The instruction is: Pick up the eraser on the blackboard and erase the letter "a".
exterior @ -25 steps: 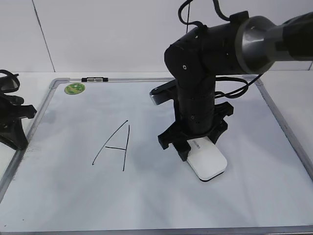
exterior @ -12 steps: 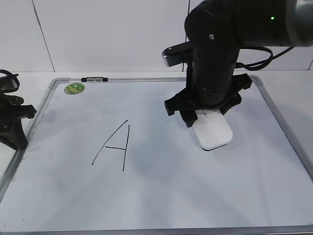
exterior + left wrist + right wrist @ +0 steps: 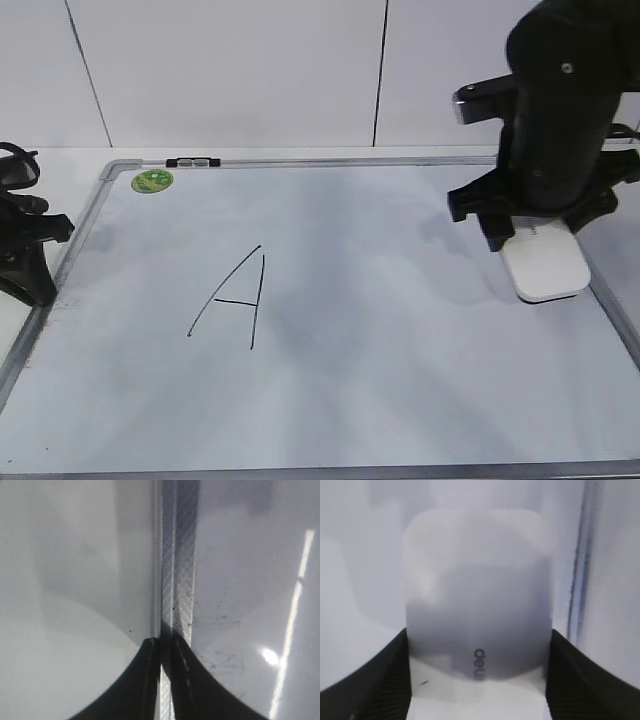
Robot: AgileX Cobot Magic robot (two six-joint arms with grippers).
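Between the closed fingers of the right gripper (image 3: 532, 243) the eraser (image 3: 545, 262) is clamped, and both have been carried from the middle of the blackboard (image 3: 330, 400) to its right frame edge. Its long axis is aligned with the fingers, the free end projecting beyond the fingertips, the printed end between them.

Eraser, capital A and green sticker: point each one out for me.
eraser (image 3: 548, 268), exterior view, on its white top face below the right end effector.
capital A (image 3: 233, 301), exterior view, on its crossbar.
green sticker (image 3: 152, 181), exterior view, on its centre, by the board's far-left corner.
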